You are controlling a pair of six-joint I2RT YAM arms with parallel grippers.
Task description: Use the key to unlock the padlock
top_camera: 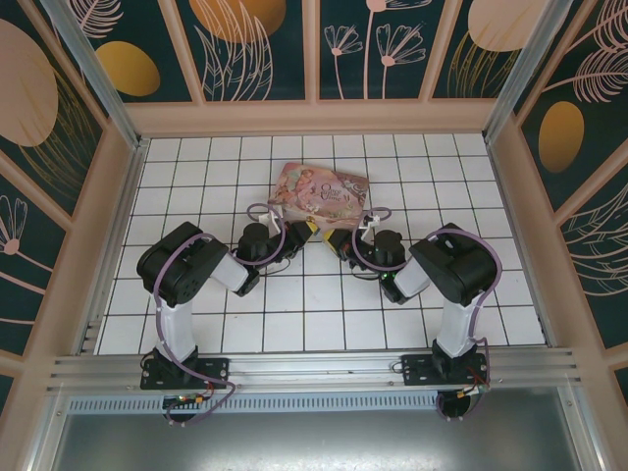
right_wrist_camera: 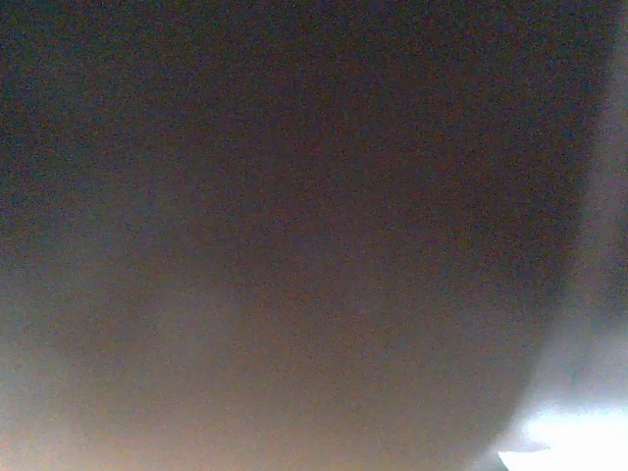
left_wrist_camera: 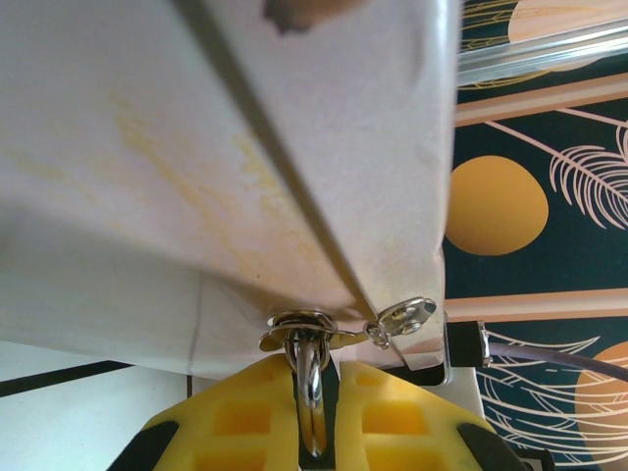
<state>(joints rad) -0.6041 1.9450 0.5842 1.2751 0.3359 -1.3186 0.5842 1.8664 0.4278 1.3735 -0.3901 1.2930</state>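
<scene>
On white tiles (top_camera: 324,314) within floral walls (top_camera: 412,49), tin's (top_camera: 319,194) padlock (left_wrist_camera: 310,392) between left fingers (left_wrist_camera: 392,417)

Overhead view: bright, even light, sharp throughout; soft shadows on the white tiled floor (top_camera: 324,314). Left wrist view: near pale box (left_wrist_camera: 196,147) blurred, padlock (left_wrist_camera: 310,397) glinting at 6 o'clock. Right wrist view: dark blur, glare at 5 o'clock.

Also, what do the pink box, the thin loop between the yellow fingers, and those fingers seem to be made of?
Pink box: perhaps thin sheet metal, printed lid, matt whitish side with yellowish stains; card cannot be excluded. Loop, apparently the shackle of the padlock: polished metal, mirror-bright highlights. Left gripper fingers: matt yellow plastic, moulded with square recesses.
</scene>
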